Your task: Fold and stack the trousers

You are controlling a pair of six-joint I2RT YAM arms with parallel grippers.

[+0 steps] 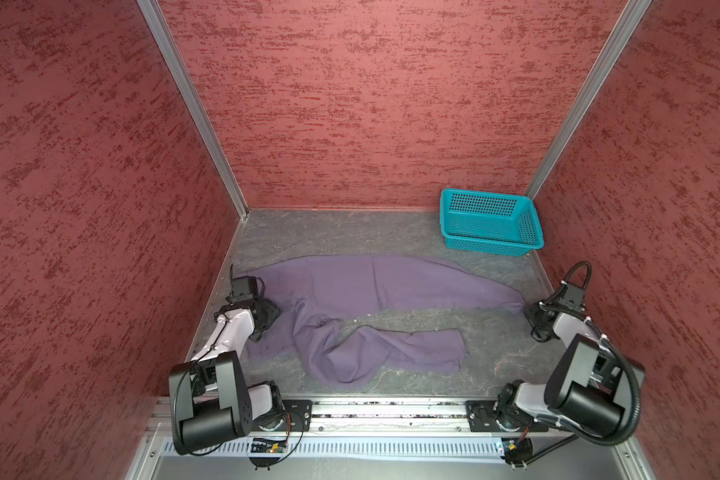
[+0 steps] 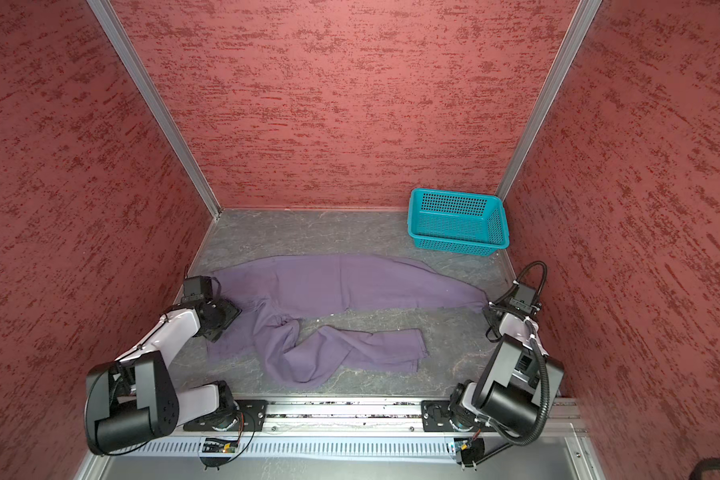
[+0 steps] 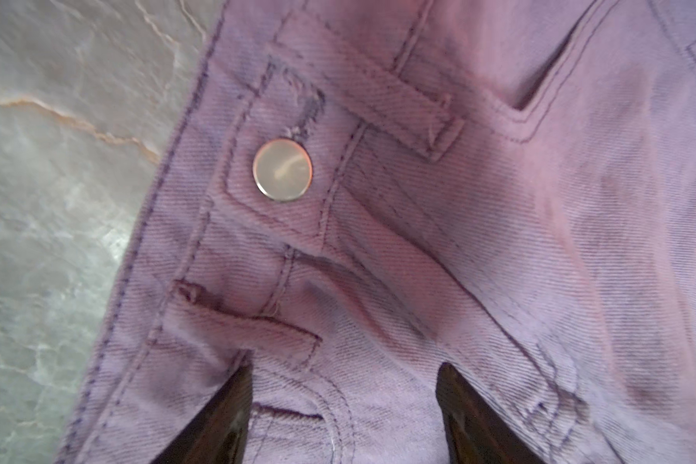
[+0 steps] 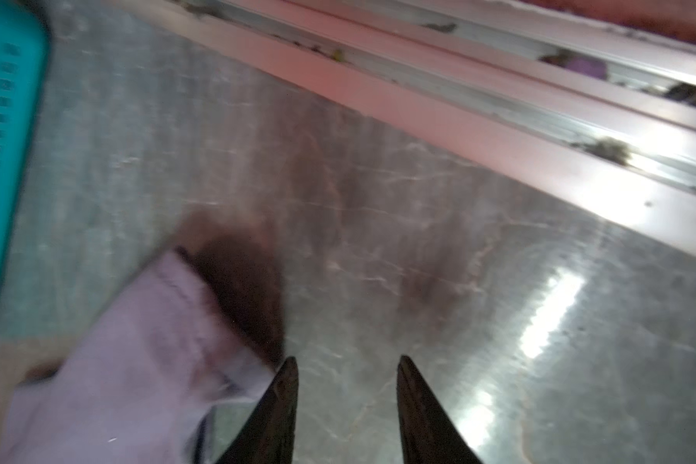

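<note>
Jaws spread on both sides: left above the trousers (image 1: 350, 286) waistband (image 3: 185, 281), right beside the leg hem (image 4: 201, 297).

Trousers (image 1: 341, 286): we see one lavender-grey pair, unfolded on the counter (image 1: 350, 232)
Legs: one stretched rightward, the nearer one crumpled
Waistband (image 3: 177, 241): at left, our metal button (image 3: 282, 168) showing

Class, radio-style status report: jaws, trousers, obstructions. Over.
Left jaws open over waistband. Right jaws open, empty, beside cuff. Trousers flat, unfolded, near leg crumpled. Basket at back, clear of them.
</note>
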